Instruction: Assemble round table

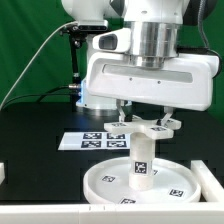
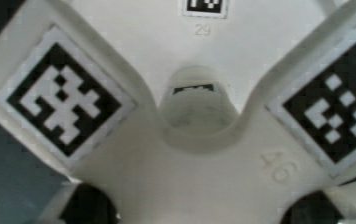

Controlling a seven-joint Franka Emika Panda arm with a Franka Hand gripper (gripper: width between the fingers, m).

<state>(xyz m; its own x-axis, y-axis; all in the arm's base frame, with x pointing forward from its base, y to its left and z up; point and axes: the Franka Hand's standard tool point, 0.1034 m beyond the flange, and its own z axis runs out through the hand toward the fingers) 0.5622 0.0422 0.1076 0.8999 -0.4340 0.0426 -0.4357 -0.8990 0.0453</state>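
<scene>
Foot just beneath hand, atop upright leg

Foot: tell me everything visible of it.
The foot is white, plastic-looking, cross-shaped, with black-and-white square tags on its arms and a smooth, plain top at the centre. It lies level at the top of the upright leg, which stands on the disc. The tool reaches down to it and most likely grips it.

The arm is wearing a glossy white shell, and a brushed silver cylinder is gleaming at its wrist. Below it the gripper is showing a broad, boxy white body — its fingers are looking white and thin.
</scene>
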